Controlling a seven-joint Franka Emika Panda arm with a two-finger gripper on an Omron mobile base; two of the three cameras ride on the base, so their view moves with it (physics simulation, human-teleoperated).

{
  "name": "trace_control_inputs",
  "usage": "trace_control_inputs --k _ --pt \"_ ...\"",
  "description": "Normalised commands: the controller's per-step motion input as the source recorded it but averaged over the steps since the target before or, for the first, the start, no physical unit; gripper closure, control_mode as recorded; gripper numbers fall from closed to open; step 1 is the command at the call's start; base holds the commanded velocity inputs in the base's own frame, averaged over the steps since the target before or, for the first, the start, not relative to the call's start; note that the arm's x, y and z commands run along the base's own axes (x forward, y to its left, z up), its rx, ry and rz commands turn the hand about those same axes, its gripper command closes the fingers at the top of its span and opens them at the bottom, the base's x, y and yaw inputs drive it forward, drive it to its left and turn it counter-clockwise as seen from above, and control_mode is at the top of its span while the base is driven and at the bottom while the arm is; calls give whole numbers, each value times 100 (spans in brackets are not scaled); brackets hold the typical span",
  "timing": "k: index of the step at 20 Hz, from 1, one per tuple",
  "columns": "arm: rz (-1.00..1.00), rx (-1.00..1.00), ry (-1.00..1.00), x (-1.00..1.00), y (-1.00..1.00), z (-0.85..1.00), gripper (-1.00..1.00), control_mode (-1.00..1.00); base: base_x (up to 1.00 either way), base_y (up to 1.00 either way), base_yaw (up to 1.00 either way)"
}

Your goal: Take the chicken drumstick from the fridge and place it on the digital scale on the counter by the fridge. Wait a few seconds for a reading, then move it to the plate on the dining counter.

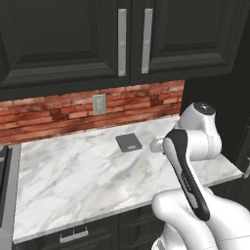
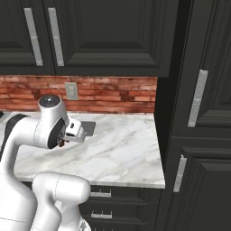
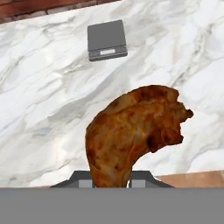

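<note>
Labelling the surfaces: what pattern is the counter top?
White marble with grey veins, clearest in the hand view.

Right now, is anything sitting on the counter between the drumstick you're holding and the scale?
Nothing visible. The gripper holds the chicken drumstick above bare marble counter, and the digital scale lies ahead near the brick backsplash with its top free.

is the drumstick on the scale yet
No. The chicken drumstick is held in the shut pincer; the digital scale top is bare.
</note>
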Motion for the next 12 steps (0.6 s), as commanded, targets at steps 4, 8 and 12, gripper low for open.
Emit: trace_control_inputs --k 4,8,12 --pt "1 3 3 41 1 0 100 -100 0 0 0" --pt "0 0 9 51 14 0 100 -100 0 0 0" --pt "0 0 12 72 27 0 100 -100 0 0 0"
